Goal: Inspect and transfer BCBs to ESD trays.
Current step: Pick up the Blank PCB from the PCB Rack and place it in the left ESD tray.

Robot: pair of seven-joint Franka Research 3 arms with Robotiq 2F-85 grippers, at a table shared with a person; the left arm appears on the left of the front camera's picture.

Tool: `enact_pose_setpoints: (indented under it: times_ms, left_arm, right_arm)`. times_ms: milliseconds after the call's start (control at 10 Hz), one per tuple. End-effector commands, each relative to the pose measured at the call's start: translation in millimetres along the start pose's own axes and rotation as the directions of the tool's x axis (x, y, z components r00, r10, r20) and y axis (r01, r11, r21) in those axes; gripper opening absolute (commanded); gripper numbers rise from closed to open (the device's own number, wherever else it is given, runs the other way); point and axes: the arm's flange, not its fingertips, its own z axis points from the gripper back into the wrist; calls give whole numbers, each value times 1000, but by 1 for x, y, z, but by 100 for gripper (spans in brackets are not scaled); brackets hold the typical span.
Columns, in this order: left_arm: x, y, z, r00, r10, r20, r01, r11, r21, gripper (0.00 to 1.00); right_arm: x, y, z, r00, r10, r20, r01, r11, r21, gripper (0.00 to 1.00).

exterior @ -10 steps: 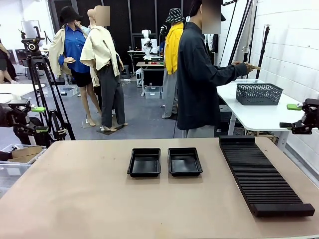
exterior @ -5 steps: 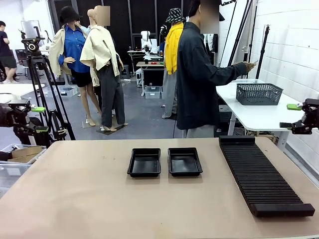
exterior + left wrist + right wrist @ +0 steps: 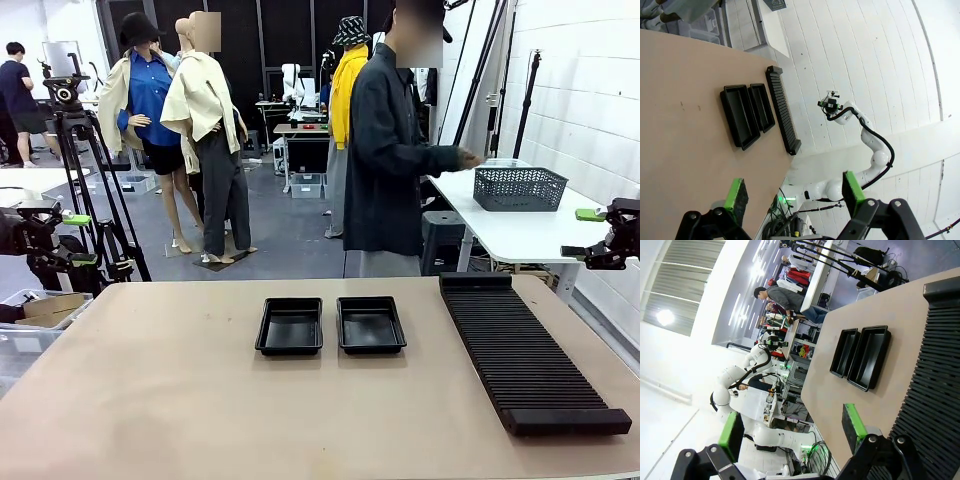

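Note:
Two glossy black ESD trays [image 3: 289, 326] [image 3: 371, 324] lie side by side at the table's middle, their floors bare. The BCBs are out of view. My left gripper [image 3: 79, 239] hangs open off the table's left edge, well above the surface and far from the trays. My right gripper [image 3: 581, 233] hangs open off the right edge. In the left wrist view the open left gripper [image 3: 794, 190] holds nothing, with the trays [image 3: 742, 122] far beyond. In the right wrist view the right gripper [image 3: 791, 426] is just as open, and the trays [image 3: 862, 357] lie beyond it.
A long ribbed black rack [image 3: 520, 350] runs along the table's right side. A person [image 3: 385, 160] stands beyond the far edge, turned right towards a white side table [image 3: 520, 232] with a dark mesh basket [image 3: 520, 188]. A camera tripod [image 3: 85, 170] stands at the far left.
The person has drawn the outstretched arm back from above the basket and shifted slightly left. Both arms and the trays have stayed put.

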Motion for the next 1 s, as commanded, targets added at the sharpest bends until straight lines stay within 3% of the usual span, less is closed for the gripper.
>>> enact_pose_setpoints:
  times_ms: [0,900]
  left_arm:
    - [1,-3,1,1000,11,3,-11,1000,-1,100]
    - [1,-3,1,1000,11,3,-11,1000,-1,100]
  right_arm:
    - [-1,-1,0,1000,-4,2,4,1000,1,100]
    - [-1,-1,0,1000,-4,2,4,1000,1,100]
